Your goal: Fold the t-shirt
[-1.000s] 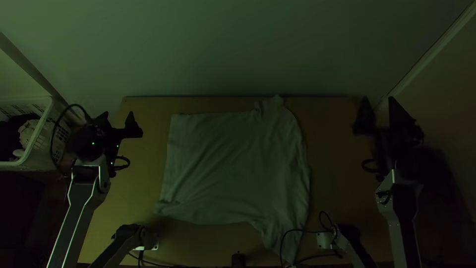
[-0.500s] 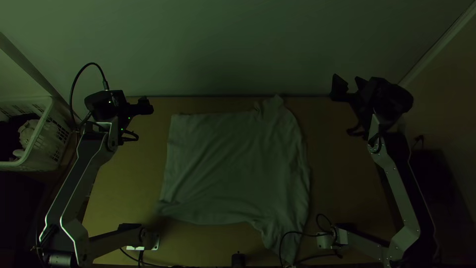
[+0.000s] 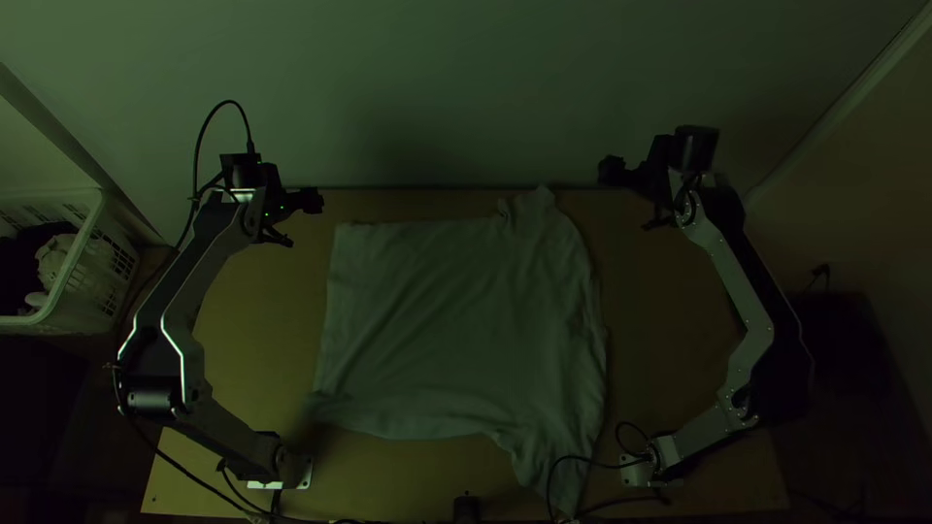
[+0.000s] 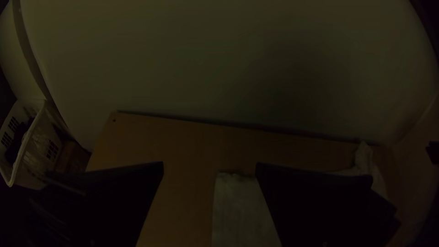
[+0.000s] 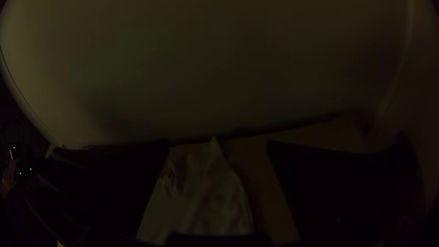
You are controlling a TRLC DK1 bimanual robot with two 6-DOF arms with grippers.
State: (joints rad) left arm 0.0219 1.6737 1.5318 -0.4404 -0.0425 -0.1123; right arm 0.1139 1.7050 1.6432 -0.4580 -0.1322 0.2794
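T-shirt (image 3: 456, 320) spread on the light wooden table (image 3: 680, 320), both end effectors clear of it.
The left gripper (image 3: 313, 201) and right gripper (image 3: 612, 172) each present two fingers standing apart, with nothing between their tips. The shirt lies wrinkled across the middle, on the base side of both grippers; one narrow end points to the table's far edge, the other to its near edge. Past both grippers rises a plain pale wall (image 3: 466, 87). Outboard of the left gripper sits a white slatted basket (image 3: 83, 303), partly filled. Well baseward of the right gripper, a black cable (image 3: 550, 480) crosses the shirt's near end, an obstruction there.
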